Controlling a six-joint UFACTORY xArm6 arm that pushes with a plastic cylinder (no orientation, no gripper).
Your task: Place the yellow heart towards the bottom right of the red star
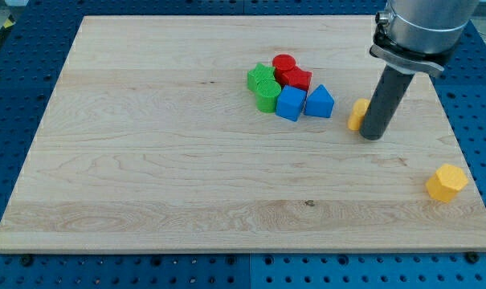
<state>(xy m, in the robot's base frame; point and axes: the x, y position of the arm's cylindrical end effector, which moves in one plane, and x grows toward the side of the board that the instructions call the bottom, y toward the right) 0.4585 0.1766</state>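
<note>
The red star lies in a tight cluster of blocks at the upper middle of the wooden board. A yellow block, partly hidden behind my rod so its shape is unclear, lies to the right of the cluster, right and slightly below the red star. My tip rests on the board just right of this yellow block, touching or nearly touching it. A second yellow block, hexagon-like, sits near the board's lower right edge.
The cluster also holds a red cylinder, a green block, a green cylinder, a blue cube and a blue triangular block. The board's right edge is close to my rod.
</note>
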